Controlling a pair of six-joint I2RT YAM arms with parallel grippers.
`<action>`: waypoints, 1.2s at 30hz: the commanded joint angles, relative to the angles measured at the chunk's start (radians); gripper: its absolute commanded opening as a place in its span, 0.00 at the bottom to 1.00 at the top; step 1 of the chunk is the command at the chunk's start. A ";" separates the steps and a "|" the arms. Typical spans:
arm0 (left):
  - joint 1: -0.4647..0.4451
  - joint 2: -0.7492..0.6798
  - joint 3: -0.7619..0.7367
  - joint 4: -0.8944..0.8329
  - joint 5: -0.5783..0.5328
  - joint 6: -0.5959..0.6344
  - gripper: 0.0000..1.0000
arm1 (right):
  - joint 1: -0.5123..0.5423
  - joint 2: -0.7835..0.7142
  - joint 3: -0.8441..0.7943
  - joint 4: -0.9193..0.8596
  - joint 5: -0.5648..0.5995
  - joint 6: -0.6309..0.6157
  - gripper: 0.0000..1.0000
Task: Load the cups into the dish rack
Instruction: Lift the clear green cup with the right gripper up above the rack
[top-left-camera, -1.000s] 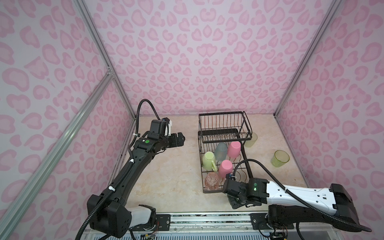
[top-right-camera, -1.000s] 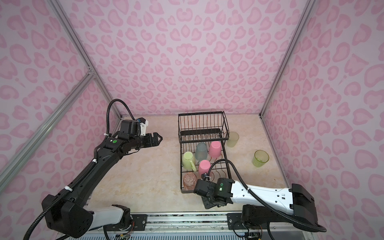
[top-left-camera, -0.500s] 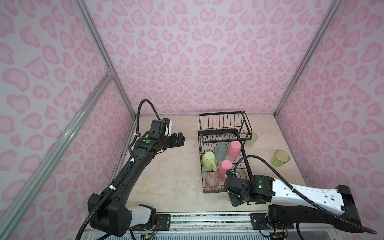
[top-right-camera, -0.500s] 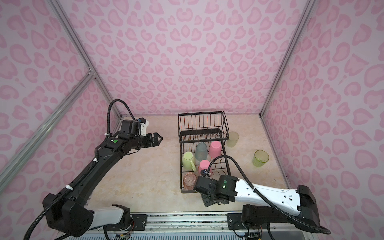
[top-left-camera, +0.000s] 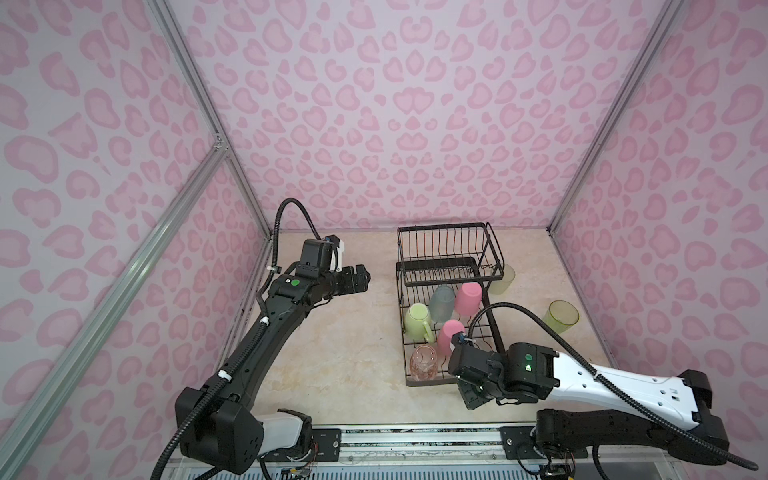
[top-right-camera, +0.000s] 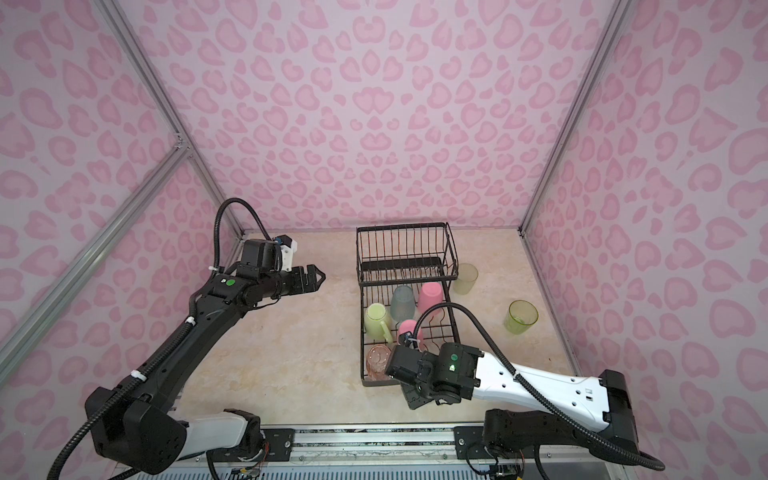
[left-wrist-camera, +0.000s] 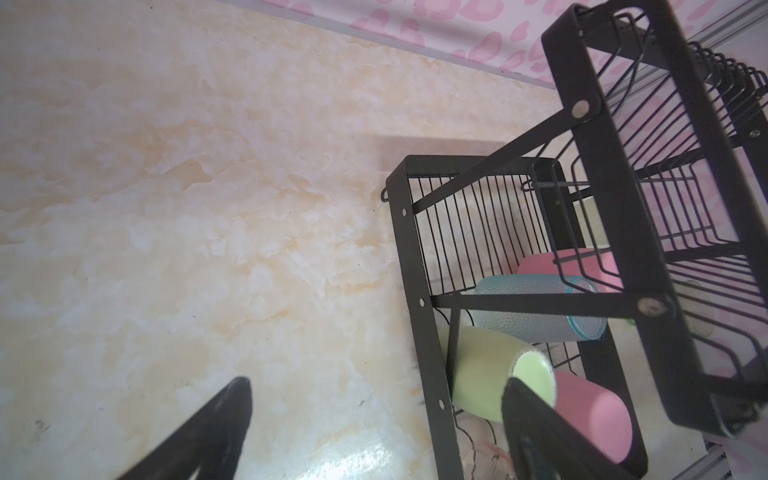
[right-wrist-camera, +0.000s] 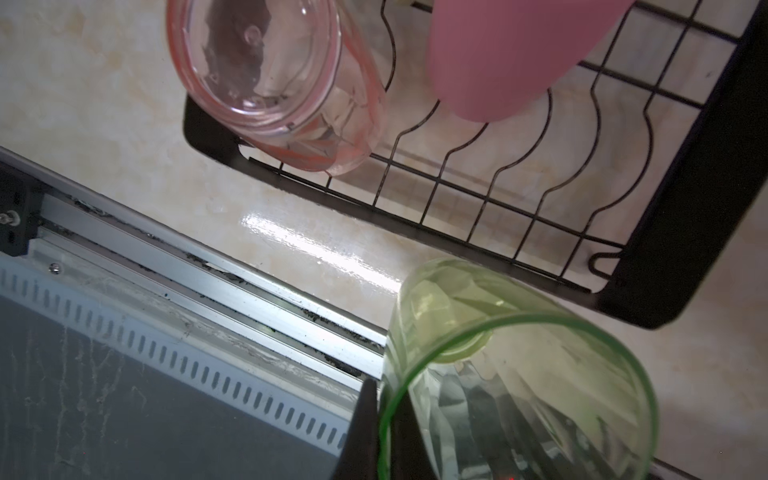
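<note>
Right gripper pinches clear green glass by rim, just outside dish rack corner. Left gripper wide, unmoved; right arm shifted slightly.

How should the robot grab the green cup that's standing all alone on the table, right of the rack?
Probably by the rim, from straight above, pinching the thin wall inside and out. The green cup stands upright, mouth up, with nothing close around it. The right tool pinches the other green cup by its rim the same way.
</note>
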 joint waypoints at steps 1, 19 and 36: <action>0.002 -0.006 0.008 0.008 -0.002 -0.004 0.96 | -0.004 -0.008 0.065 -0.036 0.094 -0.054 0.00; 0.001 -0.014 0.047 -0.010 0.028 -0.044 0.96 | -0.178 0.093 0.483 -0.048 0.144 -0.377 0.00; 0.004 -0.026 0.274 0.016 0.203 -0.237 0.96 | -0.261 0.250 0.707 0.436 -0.046 -0.667 0.00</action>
